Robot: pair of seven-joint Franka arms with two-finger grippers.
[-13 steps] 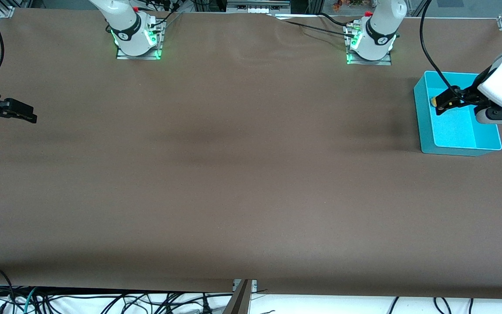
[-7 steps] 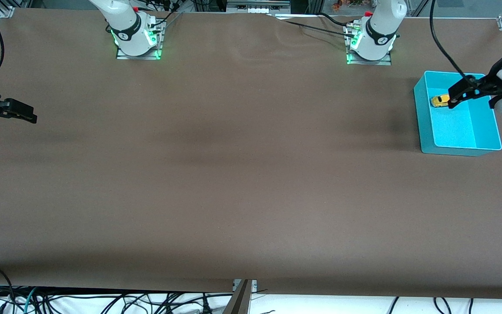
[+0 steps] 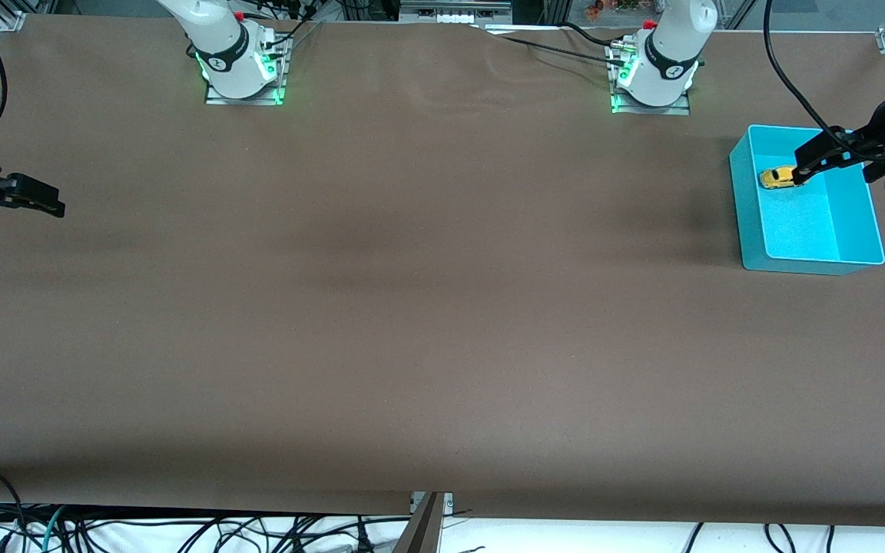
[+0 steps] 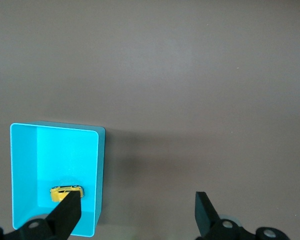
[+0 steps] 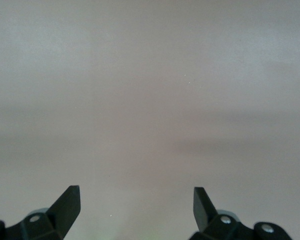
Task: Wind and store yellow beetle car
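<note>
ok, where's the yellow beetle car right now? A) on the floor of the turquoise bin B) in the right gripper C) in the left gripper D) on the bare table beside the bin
A: the yellow beetle car lies on the floor of the turquoise bin, with the open left gripper up above the bin and holding nothing.

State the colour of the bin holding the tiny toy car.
Turquoise: the open rectangular plastic bin, clearest in the front view, holds the yellow beetle car.
</note>
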